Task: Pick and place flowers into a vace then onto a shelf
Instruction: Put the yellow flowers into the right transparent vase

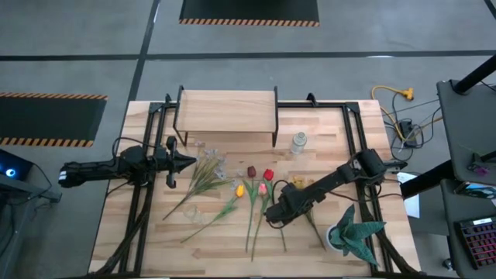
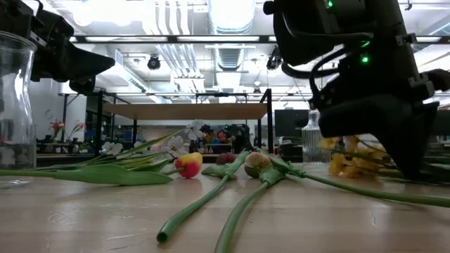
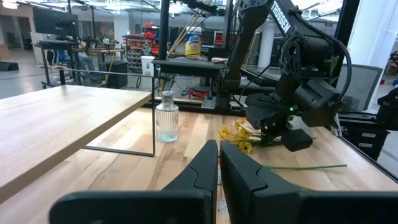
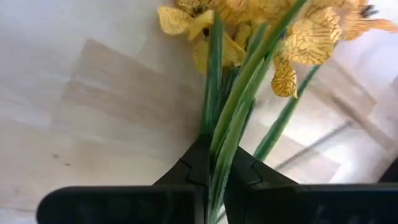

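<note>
Right gripper (image 4: 214, 171) is down at the table, clamped on the green stems of the yellow bunch (image 4: 249, 31), blooms fanning out just past its fingertips. That bunch lies on the table (image 1: 225, 248) beside the tulips (image 1: 256, 182), in front of the shelf (image 1: 226, 110). Left gripper (image 1: 177, 162) hangs off to the side near the pale spray (image 1: 205, 174), fingers pressed together, holding nothing.

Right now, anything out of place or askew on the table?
Nothing damaged. The flowers lie loose across the table, none in the small glass bottle, which stands upright by the shelf. The right gripper is shut on the yellow bunch's stems.
</note>
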`<action>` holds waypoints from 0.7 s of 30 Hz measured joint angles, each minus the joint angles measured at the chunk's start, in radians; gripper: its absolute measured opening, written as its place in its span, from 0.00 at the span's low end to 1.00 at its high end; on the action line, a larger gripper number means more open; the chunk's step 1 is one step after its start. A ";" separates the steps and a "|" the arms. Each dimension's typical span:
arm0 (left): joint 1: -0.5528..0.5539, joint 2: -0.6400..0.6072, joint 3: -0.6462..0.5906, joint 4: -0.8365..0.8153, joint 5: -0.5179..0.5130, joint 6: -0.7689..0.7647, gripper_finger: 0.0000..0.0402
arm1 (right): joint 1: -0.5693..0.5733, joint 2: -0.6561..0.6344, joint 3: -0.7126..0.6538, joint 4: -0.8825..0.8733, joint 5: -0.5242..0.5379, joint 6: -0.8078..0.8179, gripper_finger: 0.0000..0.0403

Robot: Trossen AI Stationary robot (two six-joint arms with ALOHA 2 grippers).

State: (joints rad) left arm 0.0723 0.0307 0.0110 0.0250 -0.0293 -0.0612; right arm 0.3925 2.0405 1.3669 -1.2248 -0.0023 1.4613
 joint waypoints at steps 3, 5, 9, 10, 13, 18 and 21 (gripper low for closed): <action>0.000 0.000 0.000 0.000 0.000 0.000 0.00 | 0.000 -0.032 0.000 -0.024 0.039 0.002 0.03; 0.000 0.000 0.000 0.000 0.000 0.000 0.00 | 0.001 -0.057 0.000 -0.029 0.079 0.002 0.03; 0.000 0.000 0.000 0.000 0.000 0.000 0.00 | 0.000 -0.125 0.000 -0.025 0.218 0.003 0.03; 0.000 0.000 0.000 0.000 0.000 0.000 0.00 | 0.000 -0.144 0.000 -0.025 0.257 0.004 0.03; 0.000 0.000 0.000 0.000 0.000 0.000 0.00 | 0.000 -0.197 0.000 -0.024 0.366 0.002 0.03; 0.000 0.000 0.000 0.000 0.000 0.000 0.00 | 0.003 -0.295 -0.001 -0.022 0.591 -0.007 0.03; 0.000 0.000 0.000 0.000 0.000 0.000 0.00 | 0.004 -0.342 -0.002 -0.021 0.757 -0.035 0.03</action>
State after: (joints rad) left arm 0.0723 0.0303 0.0113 0.0250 -0.0292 -0.0612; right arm 0.3965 1.6986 1.3651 -1.2458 0.7549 1.4266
